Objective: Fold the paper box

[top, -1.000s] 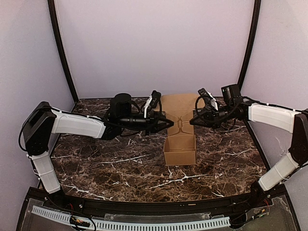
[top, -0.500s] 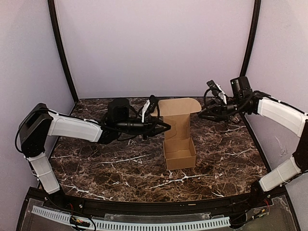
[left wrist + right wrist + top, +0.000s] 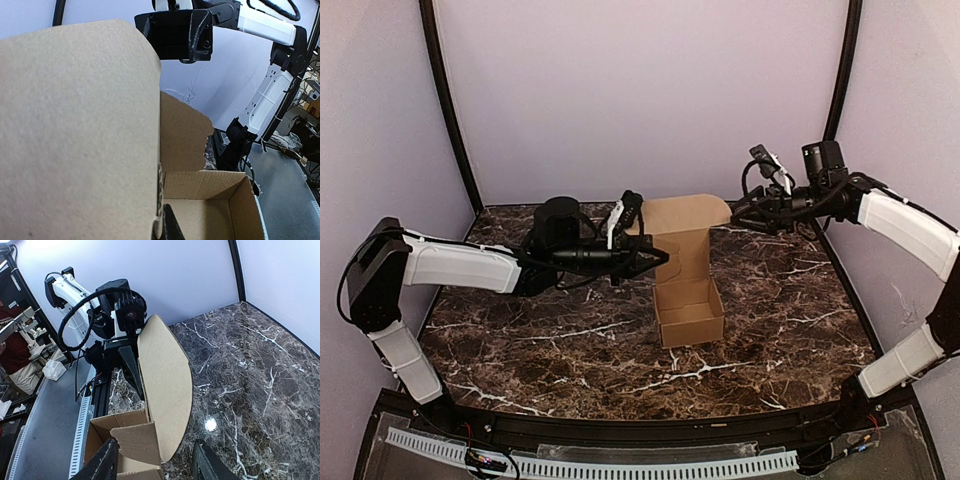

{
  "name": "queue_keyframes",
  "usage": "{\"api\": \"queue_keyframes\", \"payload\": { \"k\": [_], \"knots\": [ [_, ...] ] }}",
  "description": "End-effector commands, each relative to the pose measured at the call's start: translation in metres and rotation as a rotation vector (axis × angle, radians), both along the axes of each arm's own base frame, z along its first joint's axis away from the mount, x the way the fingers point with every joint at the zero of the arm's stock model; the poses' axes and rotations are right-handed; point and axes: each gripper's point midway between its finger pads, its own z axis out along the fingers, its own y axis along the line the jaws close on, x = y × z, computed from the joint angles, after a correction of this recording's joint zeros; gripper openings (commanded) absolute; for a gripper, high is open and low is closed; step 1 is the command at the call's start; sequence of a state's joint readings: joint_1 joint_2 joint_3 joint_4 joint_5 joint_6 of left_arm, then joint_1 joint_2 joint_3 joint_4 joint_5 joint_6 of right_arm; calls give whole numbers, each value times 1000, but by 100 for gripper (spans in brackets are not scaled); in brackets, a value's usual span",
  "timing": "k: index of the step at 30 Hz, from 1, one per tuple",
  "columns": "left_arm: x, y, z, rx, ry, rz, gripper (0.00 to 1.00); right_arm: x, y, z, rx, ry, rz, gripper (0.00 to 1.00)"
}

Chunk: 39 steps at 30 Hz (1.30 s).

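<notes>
A: L side first. What's the gripper doing?

B: Left gripper (image 3: 658, 260) comes in from the left edge, tips at the left side of the plain brown cardboard paper box (image 3: 690, 318). On its wrist cam one black fingertip (image 3: 168, 227) pokes up by the box wall; a big cardboard panel hides the rest. It's shut, can't tell if it's got hold of anything.

A: Box itself?

B: On the dark, white-veined marble worktop (image 3: 540, 350), approx mid, a bit right of ctr and nearer the near edge. Low open tray in front, tall back panel upright behind, round-cornered top flap (image 3: 687, 212) above.

A: R side?

B: Right gripper (image 3: 738, 212) is up off the worktop at the flap's right end, toward the far right corner. Its fingers (image 3: 103, 465) are half open, flap edge between them, not clamped on it.
</notes>
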State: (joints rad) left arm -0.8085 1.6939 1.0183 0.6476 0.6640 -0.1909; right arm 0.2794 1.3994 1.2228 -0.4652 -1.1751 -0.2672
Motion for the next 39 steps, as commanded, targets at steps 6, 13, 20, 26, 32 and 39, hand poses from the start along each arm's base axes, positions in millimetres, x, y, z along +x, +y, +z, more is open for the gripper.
{"api": "queue_keyframes", "payload": {
  "k": [6,13,20,26,32,39],
  "knots": [
    [0,2,8,9,-24,24,1,13,26,-3,9,95,17,45],
    [8,-2,-1,65,-29,60,1,30,38,-11,-33,101,-53,8],
    [16,-5,-7,98,-39,107,1,54,35,-28,-121,65,-216,2],
    [31,-9,-10,119,-35,226,1,80,27,-44,-229,17,-412,7],
    [55,-18,-24,188,1,409,1,95,30,-57,-311,17,-487,7],
    [61,-1,-34,268,-58,492,1,83,18,-40,-290,14,-418,23]
  ]
}}
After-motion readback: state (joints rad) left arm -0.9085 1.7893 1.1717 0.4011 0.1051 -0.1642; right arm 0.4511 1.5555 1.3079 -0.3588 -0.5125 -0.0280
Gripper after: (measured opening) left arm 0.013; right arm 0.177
